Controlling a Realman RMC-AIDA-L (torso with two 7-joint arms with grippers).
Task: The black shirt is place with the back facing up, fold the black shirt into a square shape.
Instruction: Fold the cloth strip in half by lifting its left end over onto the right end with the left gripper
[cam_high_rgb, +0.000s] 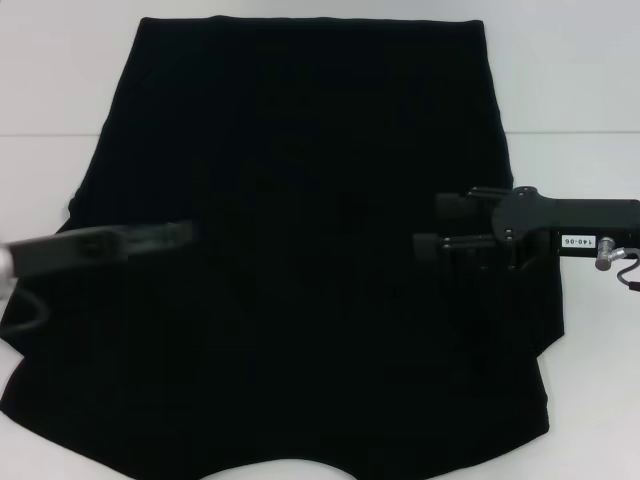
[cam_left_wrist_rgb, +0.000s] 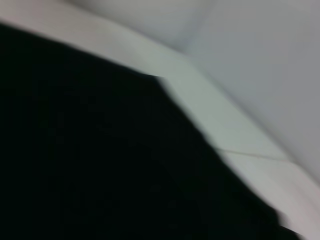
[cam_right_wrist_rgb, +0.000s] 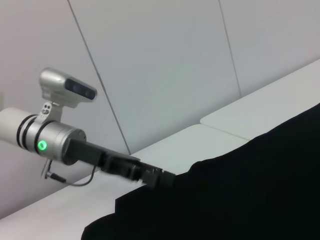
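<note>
Right gripper (cam_high_rgb: 428, 227) hovering over shirt's right side, hard black fingers pointing inward, spread apart with gap showing, pinching nothing. Left gripper (cam_high_rgb: 185, 234) reaching in low over shirt's left side; fingers open or closed: cannot tell. Black shirt (cam_high_rgb: 310, 150) lying flat, soft matte cloth, plain, roughly trapezoid, covering most of smooth white table (cam_high_rgb: 570, 90).

1. A smooth white tabletop (cam_high_rgb: 570, 90) fills the ground, with a thin straight seam (cam_high_rgb: 575, 133) crossing it.
2. Behind it stands a pale grey panelled wall (cam_right_wrist_rgb: 165, 60), split by thin dark slanted joint lines (cam_right_wrist_rgb: 97, 75).
3. Light is even and soft, without hard shadows.
</note>
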